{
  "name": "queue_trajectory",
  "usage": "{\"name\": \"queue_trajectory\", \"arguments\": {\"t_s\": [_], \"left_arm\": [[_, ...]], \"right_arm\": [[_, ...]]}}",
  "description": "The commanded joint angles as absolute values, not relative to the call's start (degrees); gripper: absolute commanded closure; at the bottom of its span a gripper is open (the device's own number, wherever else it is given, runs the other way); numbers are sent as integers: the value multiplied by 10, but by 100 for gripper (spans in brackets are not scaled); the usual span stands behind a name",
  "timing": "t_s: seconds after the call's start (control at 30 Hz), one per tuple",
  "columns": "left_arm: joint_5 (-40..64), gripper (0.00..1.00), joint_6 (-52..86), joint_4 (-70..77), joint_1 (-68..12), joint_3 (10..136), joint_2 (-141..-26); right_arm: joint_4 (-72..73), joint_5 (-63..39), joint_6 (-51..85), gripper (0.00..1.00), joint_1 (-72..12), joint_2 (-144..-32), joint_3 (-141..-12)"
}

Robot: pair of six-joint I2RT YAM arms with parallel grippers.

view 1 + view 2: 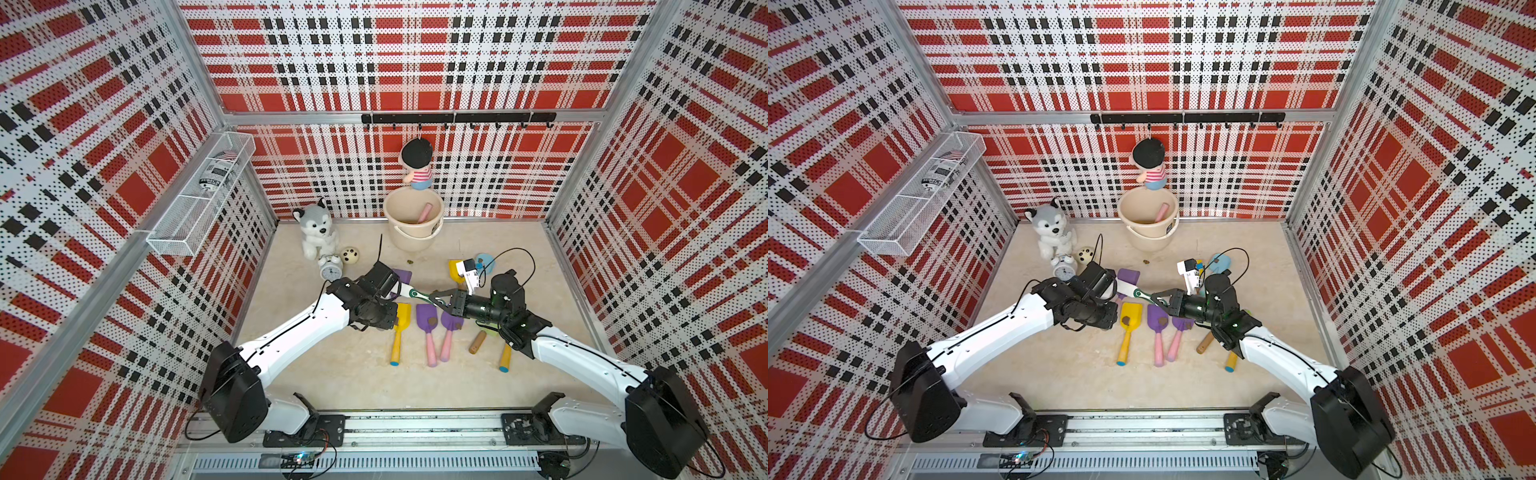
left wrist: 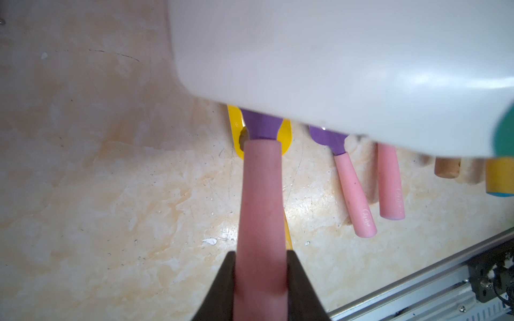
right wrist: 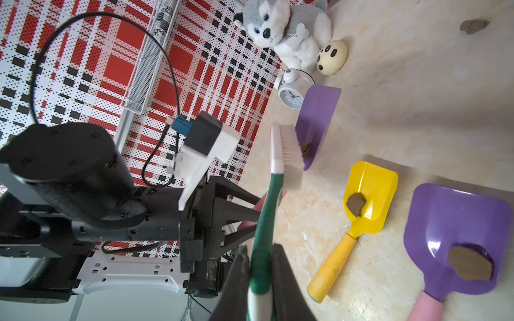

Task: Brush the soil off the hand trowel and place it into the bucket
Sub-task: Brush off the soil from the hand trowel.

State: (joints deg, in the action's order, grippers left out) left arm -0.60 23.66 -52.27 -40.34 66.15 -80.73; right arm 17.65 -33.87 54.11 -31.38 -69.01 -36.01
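The bench (image 1: 353,382) is a cream, marbled slab, finely scratched in the wrist views. It is boxed in on three sides by perforated walls (image 1: 104,124) printed in red, black and white plaid. A black hook rail (image 1: 457,118) crosses the back wall with a doll (image 1: 417,164) hanging from it, and a white wire basket (image 1: 199,199) is fixed to a side wall. Under the doll, against the back wall, stands the bucket (image 1: 411,237), with a pink handle leaning inside it. A plush husky (image 1: 313,228), an alarm clock (image 1: 331,268) and a spotted ball (image 1: 350,254) sit near the back corner.

Mid-bench, the left claw (image 2: 260,258) is clamped on the pink handle of a purple trowel (image 3: 319,111), well apart from the bucket. The right claw (image 3: 260,261) grips the green handle of a brush (image 3: 289,147). The bristles are at the blade, just beside a lump of soil (image 3: 306,148). Other trowels lie on the bench nearby, a yellow trowel (image 3: 372,194) among them, each carrying soil.
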Motion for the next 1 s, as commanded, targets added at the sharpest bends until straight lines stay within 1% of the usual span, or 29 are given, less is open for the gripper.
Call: {"name": "queue_trajectory", "arguments": {"t_s": [0.0,0.13,0.43,0.53,0.77,0.87,0.97], "left_arm": [[-4,100,229,-514,-406,683,-809],[6,100,223,-511,-410,681,-812],[-7,100,225,-503,-431,676,-819],[-6,100,224,-496,-431,678,-820],[-10,100,225,-492,-434,680,-822],[-8,100,227,-488,-434,682,-815],[-8,100,230,-487,-433,684,-811]], "right_arm": [[175,-316,531,100,-313,-696,-358],[125,-256,503,100,-312,-683,-359],[63,-176,460,100,-305,-611,-382],[70,-198,443,100,-305,-601,-393],[145,-333,461,100,-305,-632,-387],[184,-356,489,100,-306,-654,-366],[184,-360,490,100,-306,-669,-358]]}}
